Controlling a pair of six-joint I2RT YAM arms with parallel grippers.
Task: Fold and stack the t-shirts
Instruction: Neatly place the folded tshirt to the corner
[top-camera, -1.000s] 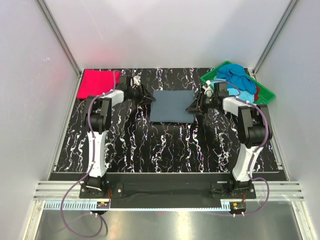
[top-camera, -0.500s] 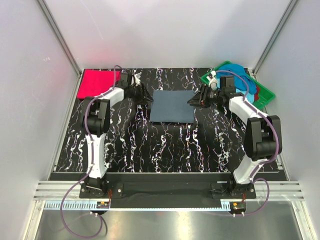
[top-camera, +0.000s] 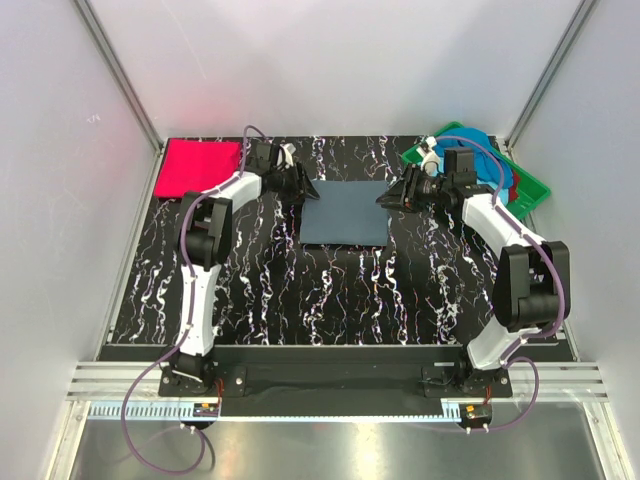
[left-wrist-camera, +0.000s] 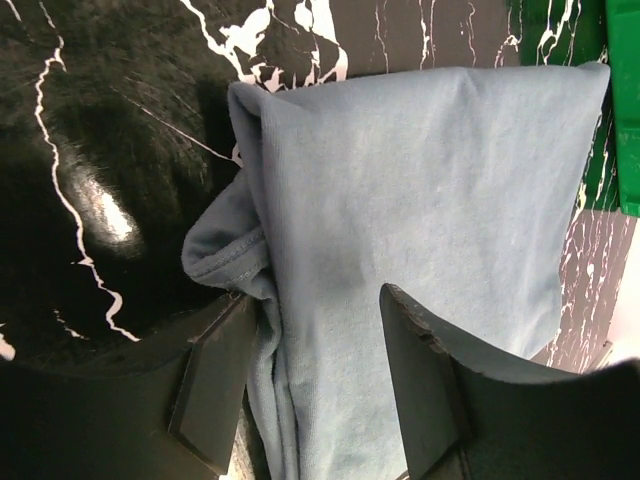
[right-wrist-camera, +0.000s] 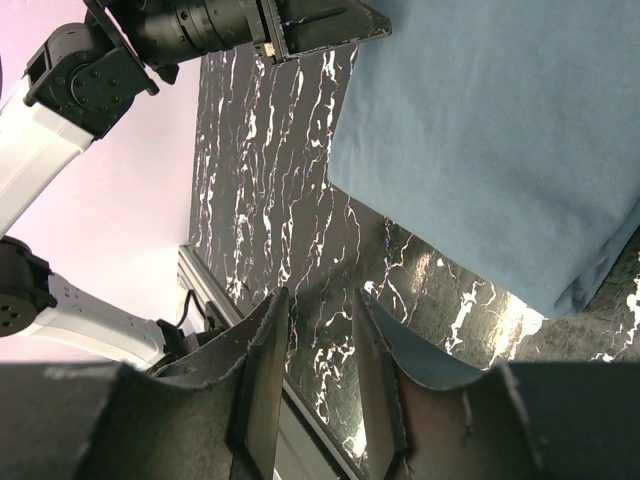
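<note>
Top external view: the slate grey-blue t-shirt (top-camera: 345, 212) lies folded flat on the surface (top-camera: 250, 290), near the middle of the far edge. The left tool (top-camera: 303, 186) sits at the shirt's far-left corner and the right tool (top-camera: 392, 197) at its far-right corner. In the left wrist view the left tool's jaws stand apart astride the shirt's edge, with cloth between them but not pinched. In the right wrist view the right tool's jaws are slightly parted over bare surface just beside the shirt, holding nothing.

Risks, as judged: a loose sleeve fold (left-wrist-camera: 215, 255) bulges from the shirt's side, next to one left finger. A finger drawn away low could snag it and open the fold. A lift by one corner only would likely let the layers slide apart.

Surroundings: the bright red-pink t-shirt (top-camera: 198, 167) lies folded at the far-left corner, and the left arm stands between it and the grey-blue shirt. The green tray (top-camera: 532, 188) at the far-right corner holds a heap including a turquoise t-shirt (top-camera: 462, 143), close behind the right arm.
</note>
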